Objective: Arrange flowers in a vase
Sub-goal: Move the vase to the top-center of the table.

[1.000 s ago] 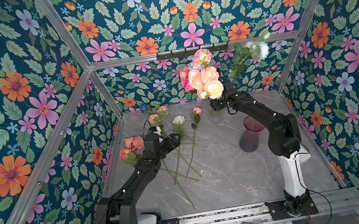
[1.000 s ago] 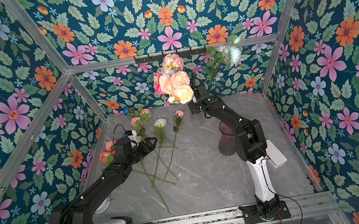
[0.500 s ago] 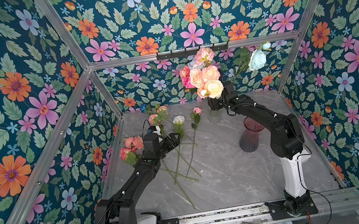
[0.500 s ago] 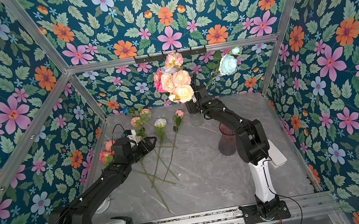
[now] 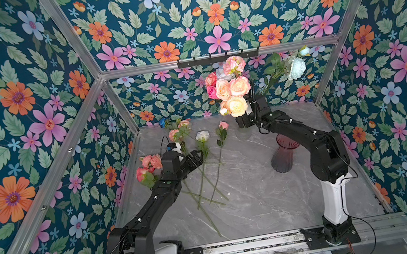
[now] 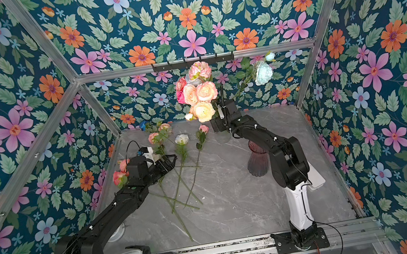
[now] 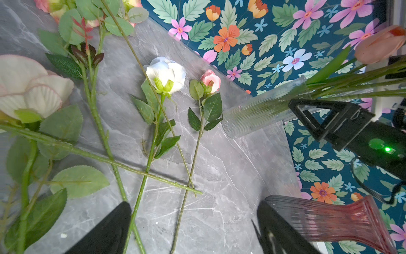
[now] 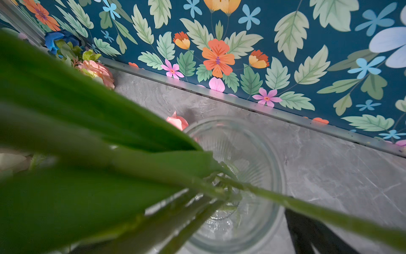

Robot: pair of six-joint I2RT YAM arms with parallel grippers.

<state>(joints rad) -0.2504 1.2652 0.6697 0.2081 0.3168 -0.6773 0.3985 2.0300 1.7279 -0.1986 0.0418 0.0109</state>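
My left fingers [image 7: 105, 231] are spread above the grey marble counter [image 7: 219, 176], white artificial rose [image 7: 165, 73] lying flat, stem running from mid-frame bloom down into my gap at lower edge, so left arm's nearer; right fingers [image 7: 318, 118] beside clear ribbed glass vase [image 7: 259, 114], state unclear.

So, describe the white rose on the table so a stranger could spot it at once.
Look at the grey marble tabletop, where loose stems fan out ahead of the left gripper. The white rose lies between a pink cluster and a small pink bud, the only white head there without pink edges.
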